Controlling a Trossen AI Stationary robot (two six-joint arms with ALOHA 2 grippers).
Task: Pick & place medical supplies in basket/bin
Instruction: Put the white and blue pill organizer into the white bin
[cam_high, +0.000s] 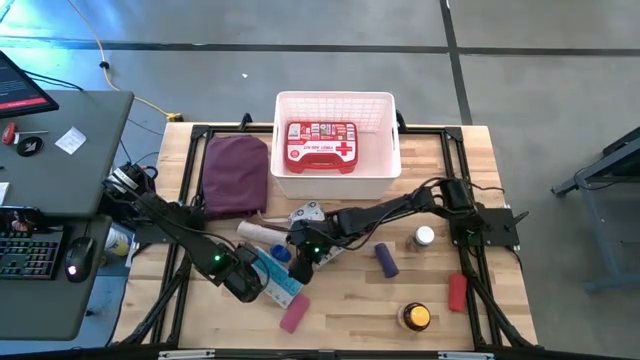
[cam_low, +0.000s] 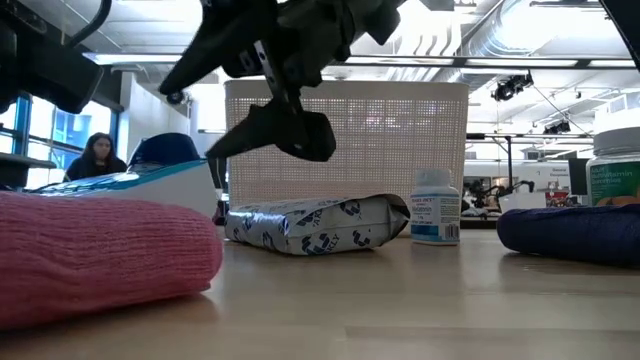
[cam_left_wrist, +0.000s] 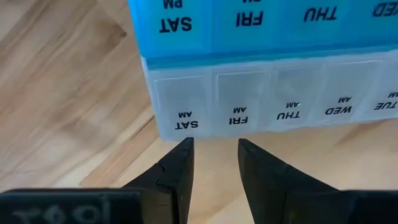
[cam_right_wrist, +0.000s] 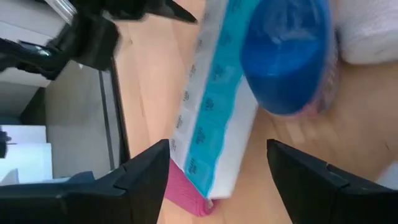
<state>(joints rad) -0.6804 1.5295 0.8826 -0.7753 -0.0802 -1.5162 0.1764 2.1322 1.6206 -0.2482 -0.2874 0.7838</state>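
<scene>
- So the red case (cam_high: 320, 146) was already sitting in the bin (cam_high: 338, 184) at the far edge of the surface (cam_high: 470, 325); the other supplies lay scattered nearer.
- Right gripper (cam_high: 300, 262) hung over the clutter mid-surface, jaws spread wide and empty, with the pill organizer (cam_right_wrist: 211, 124) and a blue cap (cam_right_wrist: 283, 53) right in front of it.
- Left gripper (cam_left_wrist: 214, 163) sat low just beside the organizer's end, jaws partly open, holding nothing.
- Looked like the reach-for-next-item step. Next move probably calls for the right arm dropping and closing on one item without nudging the pink roll (cam_high: 295, 313).
</scene>
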